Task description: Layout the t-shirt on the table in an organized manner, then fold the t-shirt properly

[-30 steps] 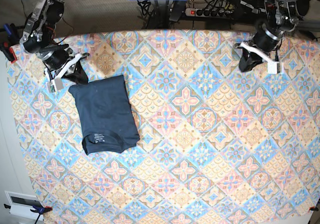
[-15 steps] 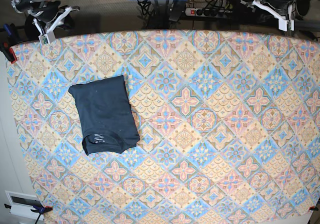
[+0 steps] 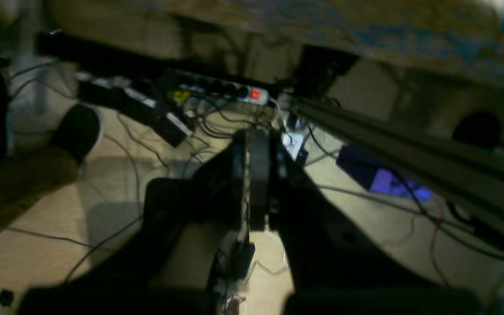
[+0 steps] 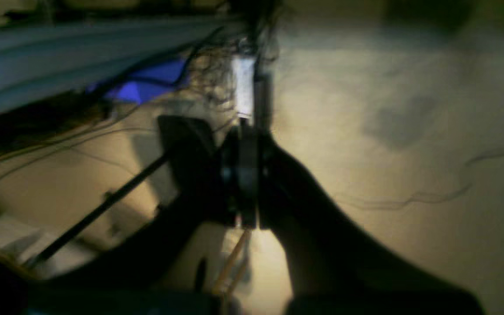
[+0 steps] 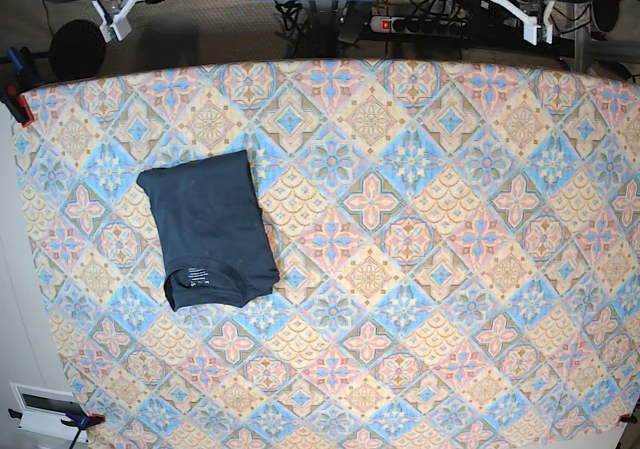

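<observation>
Judging from the base view, the fold looks finished: the t-shirt (image 5: pixel 208 229) lies as a compact, roughly rectangular packet in the left half of the table (image 5: pixel 420 269), nearer the centre than the left edge and closer to the far edge than the near one, collar label facing up at its near end. Edges look fairly straight, with a slight tilt against the tile pattern and a small bulge at the near right corner; no sleeve sticks out that can be seen. Nothing else sits on the cloth. Going left to right along the far edge: the right gripper (image 5: pixel 122 9) is moving, off the table past the far left corner, well apart from the shirt. Its wrist view shows the right gripper (image 4: pixel 243 175) with jaws pressed together, holding nothing, pointed at the floor and cables. The left gripper (image 5: pixel 520 9) is moving, past the far right part of the edge, and its wrist view shows the left gripper (image 3: pixel 256 175) likewise closed and empty above a power strip (image 3: pixel 234 92). Remaining work, as a judgement: probably none, at most squaring the packet up.
</observation>
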Tool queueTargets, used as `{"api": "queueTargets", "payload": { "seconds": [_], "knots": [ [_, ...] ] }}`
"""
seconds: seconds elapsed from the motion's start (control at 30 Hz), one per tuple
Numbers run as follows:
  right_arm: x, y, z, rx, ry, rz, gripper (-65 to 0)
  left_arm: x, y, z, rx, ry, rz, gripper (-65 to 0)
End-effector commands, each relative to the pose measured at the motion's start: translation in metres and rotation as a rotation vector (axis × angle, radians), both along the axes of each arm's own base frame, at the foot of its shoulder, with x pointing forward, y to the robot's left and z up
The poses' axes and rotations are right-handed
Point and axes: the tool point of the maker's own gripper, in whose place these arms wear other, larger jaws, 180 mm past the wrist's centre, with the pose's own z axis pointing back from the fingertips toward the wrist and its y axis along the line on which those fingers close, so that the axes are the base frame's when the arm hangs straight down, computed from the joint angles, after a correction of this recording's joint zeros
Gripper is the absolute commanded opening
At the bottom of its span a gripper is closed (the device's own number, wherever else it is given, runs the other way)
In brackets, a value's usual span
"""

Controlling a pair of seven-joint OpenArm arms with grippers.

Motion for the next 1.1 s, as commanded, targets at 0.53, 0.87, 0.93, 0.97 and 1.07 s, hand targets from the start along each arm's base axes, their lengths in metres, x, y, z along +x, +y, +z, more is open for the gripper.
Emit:
{"api": "queueTargets", "payload": {
  "seconds": [0.53, 0.87, 0.93, 0.97, 1.07],
  "knots": [
    [0.001, 0.012, -0.086, -0.007, 0.103, 0.039, -65.0, -0.040, -0.063, -0.126, -0.071, 0.115, -0.117, -65.0],
    [-0.003, 0.014, -0.129, -0.010, 0.127, -0.018, -65.0, -0.049, -0.091, -0.171, -0.104, 0.110, -0.160, -65.0],
    [-0.003, 0.027, -0.137, 0.020, 0.127, -0.017, -65.0, -0.050, -0.095, -0.178, -0.104, 0.103, -0.182, -65.0],
    [-0.003, 0.032, -0.140, 0.031, 0.120, -0.020, -65.0, -0.051, -0.096, -0.182, -0.102, 0.103, -0.191, -65.0],
    [-0.004, 0.043, -0.150, 0.052, 0.110, -0.036, -65.0, -0.043, -0.100, -0.191, -0.094, 0.080, -0.216, -65.0]
  ]
}}
